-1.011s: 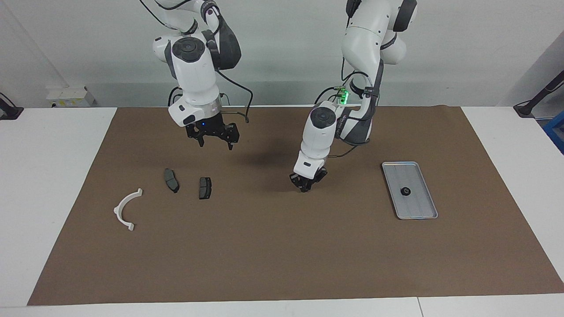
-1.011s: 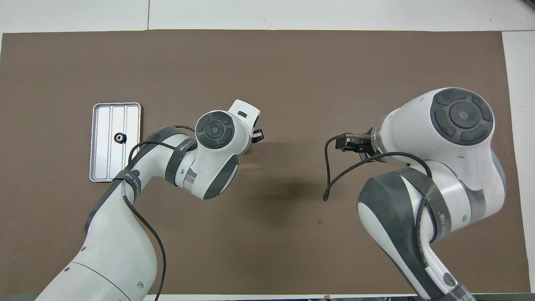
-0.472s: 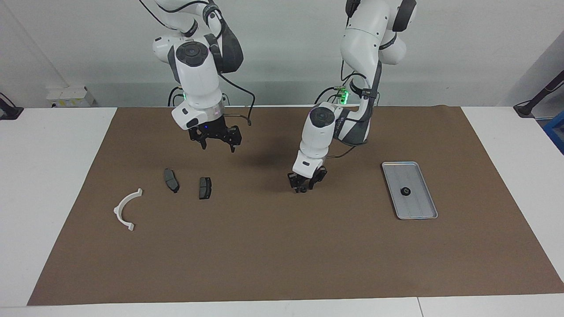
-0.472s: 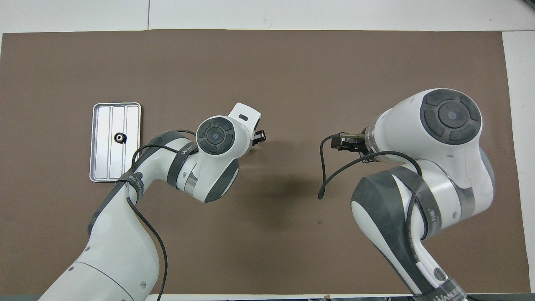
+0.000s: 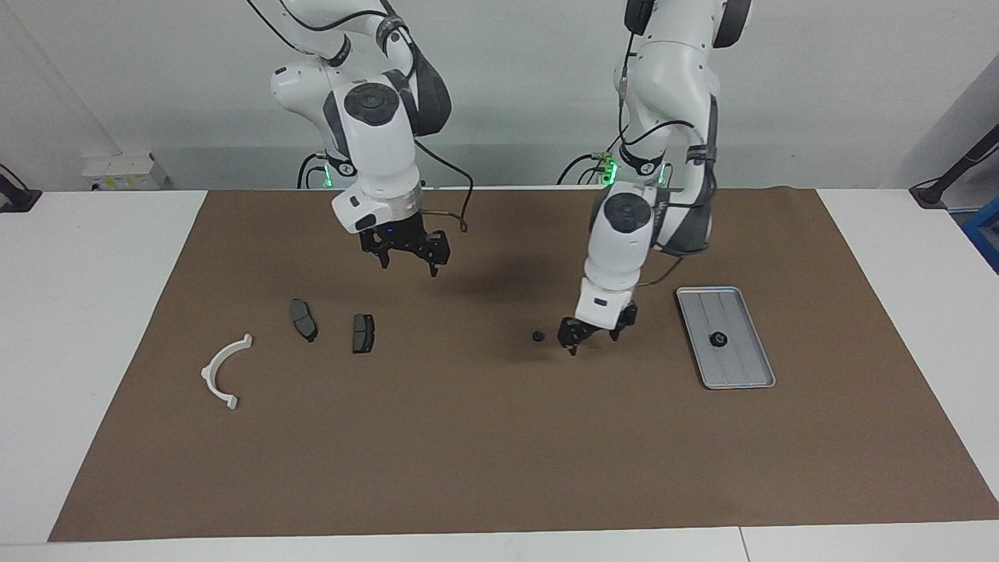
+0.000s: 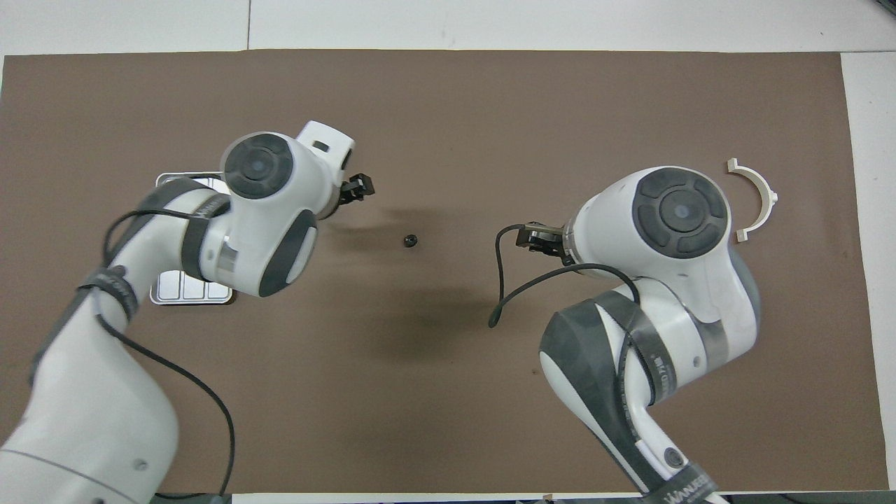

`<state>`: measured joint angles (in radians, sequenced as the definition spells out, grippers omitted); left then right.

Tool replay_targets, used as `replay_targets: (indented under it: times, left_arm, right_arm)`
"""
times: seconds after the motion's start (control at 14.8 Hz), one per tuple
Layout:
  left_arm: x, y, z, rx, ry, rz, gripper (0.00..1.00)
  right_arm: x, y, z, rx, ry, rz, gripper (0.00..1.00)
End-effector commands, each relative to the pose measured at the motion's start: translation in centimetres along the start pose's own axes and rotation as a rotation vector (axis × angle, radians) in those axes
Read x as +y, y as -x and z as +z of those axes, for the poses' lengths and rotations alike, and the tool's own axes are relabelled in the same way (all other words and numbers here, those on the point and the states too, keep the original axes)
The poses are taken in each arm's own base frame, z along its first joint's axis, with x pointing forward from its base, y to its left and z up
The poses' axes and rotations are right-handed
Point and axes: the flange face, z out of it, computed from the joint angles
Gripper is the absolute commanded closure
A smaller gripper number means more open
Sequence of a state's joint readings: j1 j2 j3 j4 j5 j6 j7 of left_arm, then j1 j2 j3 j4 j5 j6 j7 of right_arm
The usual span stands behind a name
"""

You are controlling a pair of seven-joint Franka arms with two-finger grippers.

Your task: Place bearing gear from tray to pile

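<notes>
A small black bearing gear (image 5: 538, 336) lies loose on the brown mat near its middle, also in the overhead view (image 6: 411, 241). My left gripper (image 5: 591, 334) is open and empty, low over the mat between that gear and the silver tray (image 5: 745, 376). A second black gear (image 5: 717, 339) sits in the tray. The pile lies toward the right arm's end: a white half-ring bracket (image 5: 225, 371) and two dark brake pads (image 5: 303, 319) (image 5: 363, 332). My right gripper (image 5: 407, 257) is open and empty, raised over the mat between the pads and the loose gear.
In the overhead view the left arm covers most of the tray (image 6: 189, 292) and the right arm hides the brake pads. The bracket (image 6: 757, 199) shows there. The brown mat (image 5: 499, 453) covers the white table.
The left gripper opened, left the gear on the mat and moved toward the tray. The right gripper moved toward the middle of the table.
</notes>
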<state>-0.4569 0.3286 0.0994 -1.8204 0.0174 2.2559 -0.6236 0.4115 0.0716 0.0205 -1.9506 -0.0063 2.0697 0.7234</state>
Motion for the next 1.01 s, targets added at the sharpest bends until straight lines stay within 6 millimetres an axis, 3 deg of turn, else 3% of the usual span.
replay_targets:
  times: [0.0, 0.2, 0.34, 0.47, 0.67, 0.94]
  left_arm:
    - [-10.6, -4.0, -6.4, 0.003, -0.019, 0.047, 0.0]
    - [-19.3, -7.5, -7.2, 0.016, -0.025, 0.102, 0.0]
    - [-22.6, -8.2, -6.8, 0.011, -0.026, 0.103, 0.0]
    - [-22.6, -7.8, -5.5, -0.002, -0.013, 0.094, 0.0]
    - [-22.2, -6.0, -1.7, -0.025, 0.008, 0.088, 0.0]
    - [-22.5, -4.1, 1.4, -0.055, 0.018, 0.078, 0.0]
  right_arm:
    - [-3.5, 0.6, 1.6, -0.008, -0.029, 0.056, 0.0]
    - [-8.6, 0.9, 3.1, -0.011, -0.026, 0.122, 0.0]
    - [-11.6, 1.0, 3.5, -0.01, -0.024, 0.148, 0.01]
    - [-13.3, 0.2, 4.5, -0.019, -0.007, 0.176, 0.03]
    - [-18.6, 1.6, 8.4, -0.004, 0.039, 0.221, 0.0]
    - [-21.3, 0.9, 10.4, 0.014, 0.022, 0.234, 0.0]
